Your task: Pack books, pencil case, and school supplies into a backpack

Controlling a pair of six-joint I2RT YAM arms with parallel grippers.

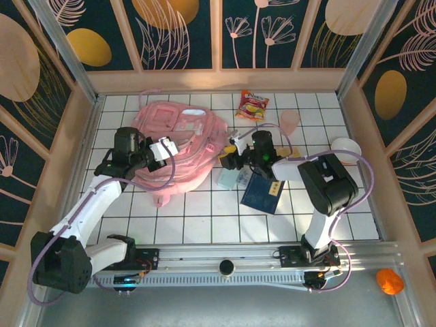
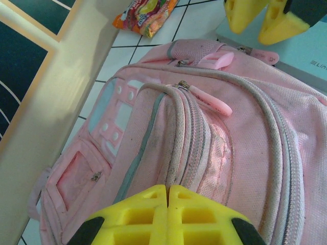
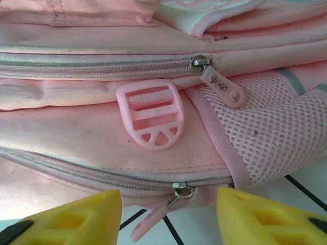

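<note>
Yellow fingers (image 3: 66, 217) of the right gripper (image 3: 168, 219) stand spread. One small metal zipper slider (image 3: 179, 193) sits in the gap, touched by neither pad.

- It hangs on the lower seam of the backpack (image 3: 76, 127), with a pink tab trailing down toward the tiled table (image 3: 306, 184).
- Outward from there: one pink plastic buckle (image 3: 150, 115), then a second zipper pull (image 3: 219, 84) on the upper zip. One mesh pocket (image 3: 276, 132) lies to the right.
- Zips counted in this view: two, both running side to side and both closed along the stretch in view.

Left gripper (image 2: 167, 214): fingers pressed together, no gap, at the top ridge of the backpack (image 2: 204, 153). Whether they pinch fabric I cannot tell.

Seen from above:
- One backpack (image 1: 180, 146) lies slumped on the far left-centre of the table. Its front pocket panel is turned up and toward the far wall. Its long axis is hard to call.
- The left gripper (image 1: 170, 148) is on its left side and the right gripper (image 1: 230, 155) at its right edge.
- One pencil case (image 1: 228, 178) lies just near of the right gripper, beside the backpack.
- One navy book (image 1: 262, 194) lies flat just right of the case, cover up. Its long axis runs near to far, tilted a little, with the cream label at the far right corner.
- One snack packet (image 1: 253, 105) and one pink cup (image 1: 291, 120) lie farther back, apart from the rest.
</note>
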